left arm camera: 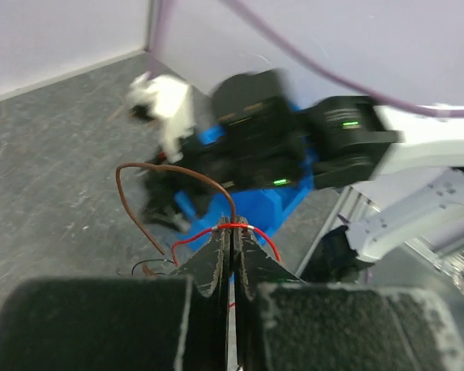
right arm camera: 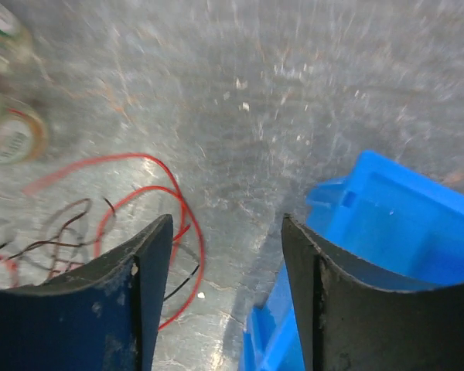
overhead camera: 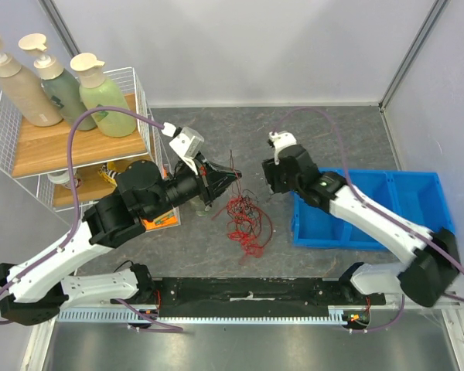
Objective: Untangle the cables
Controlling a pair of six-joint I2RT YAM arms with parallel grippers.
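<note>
The cables are a loose tangle of thin red and dark wires hanging from my left gripper above the grey table between the arms. My left gripper is shut on a red wire and a brown wire at the top of the tangle. In the left wrist view the red wire crosses the tips of my shut left gripper and a brown wire arcs up from them. My right gripper is open and empty just right of the tangle. In the right wrist view red loops lie left of my open right gripper.
A blue bin sits at the right, its corner under my right gripper. A wire shelf with three pump bottles stands at the back left. A small jar lies left of the cables.
</note>
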